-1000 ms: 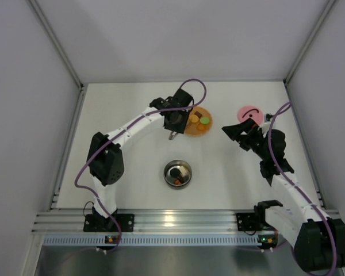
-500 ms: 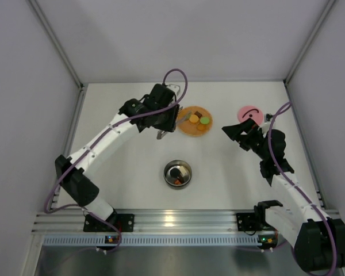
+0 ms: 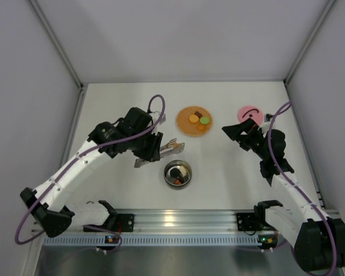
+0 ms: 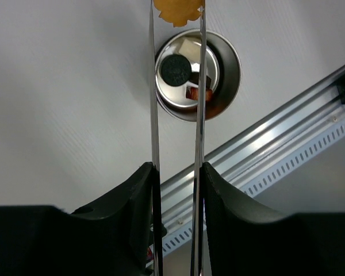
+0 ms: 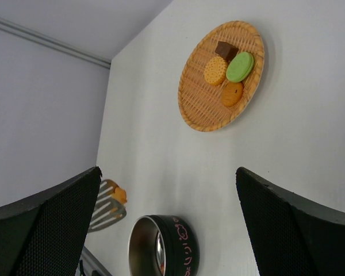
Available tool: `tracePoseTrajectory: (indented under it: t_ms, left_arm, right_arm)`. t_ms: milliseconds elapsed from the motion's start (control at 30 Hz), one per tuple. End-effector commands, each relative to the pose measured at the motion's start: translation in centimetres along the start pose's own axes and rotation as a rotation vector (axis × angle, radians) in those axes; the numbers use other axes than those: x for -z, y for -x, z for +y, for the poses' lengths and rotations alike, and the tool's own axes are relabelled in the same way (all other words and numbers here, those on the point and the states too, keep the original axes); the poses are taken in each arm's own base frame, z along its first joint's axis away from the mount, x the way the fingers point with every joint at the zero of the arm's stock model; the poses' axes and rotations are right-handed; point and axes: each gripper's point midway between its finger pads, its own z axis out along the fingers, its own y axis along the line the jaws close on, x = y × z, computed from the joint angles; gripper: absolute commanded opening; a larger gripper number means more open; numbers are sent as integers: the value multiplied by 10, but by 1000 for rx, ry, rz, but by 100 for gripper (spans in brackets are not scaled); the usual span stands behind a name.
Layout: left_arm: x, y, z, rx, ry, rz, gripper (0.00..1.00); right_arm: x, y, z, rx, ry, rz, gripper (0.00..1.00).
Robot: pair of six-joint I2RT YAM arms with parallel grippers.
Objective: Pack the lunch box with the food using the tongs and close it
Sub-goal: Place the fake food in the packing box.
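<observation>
Tongs (image 3: 161, 154) carrying a biscuit (image 4: 177, 8) just beside the steel bowl (image 3: 166, 172), mid-table.
The left gripper (image 3: 151, 146) squeezes the tongs' 2 arms; 4 pieces (image 3: 194, 119) lie on the woven plate (image 3: 184, 127); the right gripper (image 3: 231, 131) gapes wide near the pink lid (image 3: 248, 112).

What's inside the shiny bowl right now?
Inside the lunch box lie a round black piece, a cream-white block, a small brown piece and an orange-red piece. One arm of the tongs crosses over it, hiding a strip of the inside, so more food may lie there unseen.
</observation>
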Motion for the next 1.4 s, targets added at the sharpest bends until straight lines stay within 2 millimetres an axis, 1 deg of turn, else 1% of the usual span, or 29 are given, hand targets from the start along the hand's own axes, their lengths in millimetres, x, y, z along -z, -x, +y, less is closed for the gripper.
tracePoseTrajectory:
  t_ms: [0, 167, 267, 433, 700, 967, 1367]
  left_arm:
    - [20, -29, -10, -26, -83, 23, 38]
    - [23, -55, -15, -27, -137, 53, 38]
    - [23, -62, -17, -28, -157, 62, 38]
    - [21, -67, -22, -34, -185, 77, 38]
    - [17, -68, -23, -40, -180, 93, 42]
    - [16, -64, -24, -40, -175, 89, 46]
    - [16, -53, -29, -46, -186, 66, 47]
  right_arm:
    - [-1, 17, 14, 26, 53, -54, 99]
    - [-2, 16, 13, 24, 52, -50, 99]
    - [-2, 16, 13, 23, 51, -49, 99]
    - [-3, 17, 13, 25, 51, -51, 100]
    - [-2, 18, 15, 30, 55, -53, 99]
    - [-2, 18, 15, 31, 54, -52, 99]
    - [-1, 17, 15, 31, 54, -52, 99]
